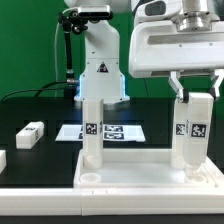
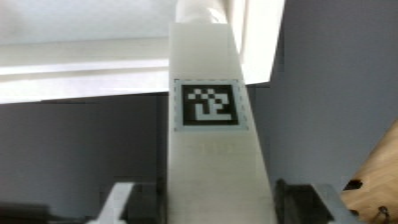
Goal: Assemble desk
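Gripper (image 1: 196, 90) fingers straddle top of square post leg (image 1: 192, 135) (clamped or loose: cannot tell). Leg upright at corner of smooth white rimmed desk top (image 1: 135, 172), exterior view's right.

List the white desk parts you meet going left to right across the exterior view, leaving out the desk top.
Cut-off white part at the edge → lying leg → left upright leg → right upright leg.

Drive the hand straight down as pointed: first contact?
Likely the upright leg on the exterior view's right: the hand straddles its top, so the palm would meet the leg's end. Depth unclear.
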{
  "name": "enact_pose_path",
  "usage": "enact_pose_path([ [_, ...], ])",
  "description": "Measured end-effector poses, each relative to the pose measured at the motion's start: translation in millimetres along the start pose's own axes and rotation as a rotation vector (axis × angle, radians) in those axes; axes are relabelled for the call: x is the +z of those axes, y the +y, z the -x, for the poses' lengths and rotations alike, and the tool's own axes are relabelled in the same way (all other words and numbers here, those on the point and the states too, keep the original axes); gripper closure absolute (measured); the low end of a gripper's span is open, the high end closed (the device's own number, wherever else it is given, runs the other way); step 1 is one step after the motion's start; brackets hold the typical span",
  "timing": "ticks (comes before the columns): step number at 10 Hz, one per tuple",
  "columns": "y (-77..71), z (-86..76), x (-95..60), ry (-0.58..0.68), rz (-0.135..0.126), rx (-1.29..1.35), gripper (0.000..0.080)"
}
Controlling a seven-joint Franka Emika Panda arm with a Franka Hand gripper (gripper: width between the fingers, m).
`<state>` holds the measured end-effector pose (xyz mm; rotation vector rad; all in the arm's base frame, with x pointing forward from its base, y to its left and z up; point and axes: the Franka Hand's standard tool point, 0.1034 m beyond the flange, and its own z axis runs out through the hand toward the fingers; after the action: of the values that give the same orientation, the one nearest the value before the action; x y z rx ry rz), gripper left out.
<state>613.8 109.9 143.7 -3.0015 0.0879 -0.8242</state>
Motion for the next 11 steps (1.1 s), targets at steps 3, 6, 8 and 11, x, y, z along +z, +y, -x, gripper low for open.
enact_pose_path([
  [3, -1.6, -5.4, 4.3, 0.007, 0.001, 0.003, 0.0511],
  [6, -4.9, -2.0, 10.7, -0.001, 0.001, 0.009, 0.0511],
  [8, -7.6, 0.7, 13.2, 0.002, -0.002, 0.005, 0.0511],
  [11, -6.6, -0.2, 14.2, 0.065, -0.013, 0.036, 0.0511],
])
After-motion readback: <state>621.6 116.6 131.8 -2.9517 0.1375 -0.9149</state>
